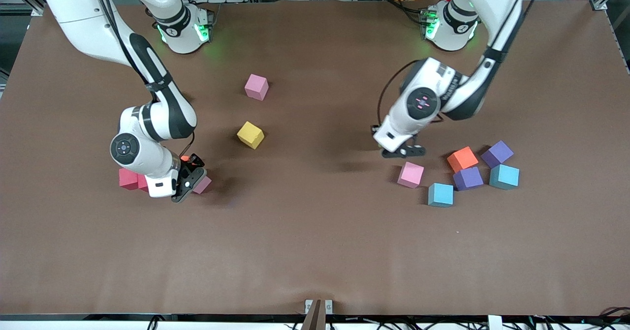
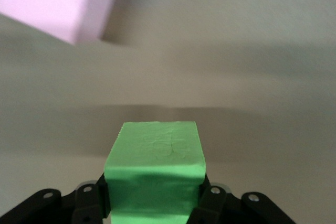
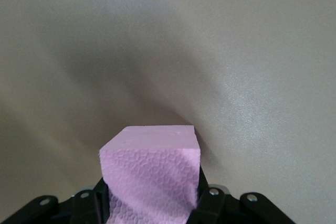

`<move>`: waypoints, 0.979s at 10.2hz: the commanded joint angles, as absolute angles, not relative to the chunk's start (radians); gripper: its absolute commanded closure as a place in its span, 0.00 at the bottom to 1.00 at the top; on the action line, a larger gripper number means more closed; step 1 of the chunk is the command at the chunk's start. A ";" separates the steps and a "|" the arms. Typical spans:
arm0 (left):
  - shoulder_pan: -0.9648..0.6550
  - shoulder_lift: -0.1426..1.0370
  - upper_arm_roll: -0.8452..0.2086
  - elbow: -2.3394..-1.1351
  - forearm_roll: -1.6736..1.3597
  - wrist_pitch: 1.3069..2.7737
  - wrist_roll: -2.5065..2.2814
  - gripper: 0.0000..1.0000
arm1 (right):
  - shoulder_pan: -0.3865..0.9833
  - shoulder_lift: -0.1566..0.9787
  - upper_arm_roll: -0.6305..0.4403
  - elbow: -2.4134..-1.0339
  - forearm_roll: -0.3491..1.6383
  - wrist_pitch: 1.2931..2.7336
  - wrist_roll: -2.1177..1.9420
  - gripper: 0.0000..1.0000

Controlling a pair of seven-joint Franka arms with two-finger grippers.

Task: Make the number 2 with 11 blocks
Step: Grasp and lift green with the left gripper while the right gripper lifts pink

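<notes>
My right gripper [image 1: 191,181] [image 3: 152,199] is shut on a pink block [image 1: 204,185] [image 3: 149,166] low at the right arm's end of the table, beside the red blocks [image 1: 128,178]. My left gripper [image 1: 404,151] [image 2: 153,195] is shut on a green block [image 2: 155,156], which the hand hides in the front view. It hangs low beside another pink block [image 1: 411,174] [image 2: 52,3]. The other blocks lie scattered, and no number 2 is in view.
A pink block [image 1: 256,86] and a yellow block [image 1: 250,135] lie mid-table. At the left arm's end sit an orange block [image 1: 462,159], two purple blocks [image 1: 497,153] [image 1: 467,178] and two light blue blocks [image 1: 504,176] [image 1: 440,195].
</notes>
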State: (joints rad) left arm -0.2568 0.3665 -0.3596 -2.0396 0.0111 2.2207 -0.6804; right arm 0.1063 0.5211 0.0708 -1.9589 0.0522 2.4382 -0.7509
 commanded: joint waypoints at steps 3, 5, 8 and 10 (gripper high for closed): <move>-0.438 0.382 -0.382 -2.043 -0.008 2.212 -0.947 1.00 | 0.109 0.500 0.084 -1.925 0.055 2.364 -0.682 0.69; -0.474 0.408 -0.447 -2.036 -0.008 2.236 -1.052 1.00 | 0.132 0.483 0.087 -1.893 0.055 2.294 -0.620 0.69; -0.535 0.417 -0.489 -2.039 -0.006 2.273 -1.074 1.00 | 0.181 0.456 0.089 -1.891 0.055 2.264 -0.530 0.69; -0.558 0.460 -0.503 -2.040 -0.002 2.340 -1.077 1.00 | 0.202 0.448 0.089 -1.893 0.055 2.258 -0.487 0.68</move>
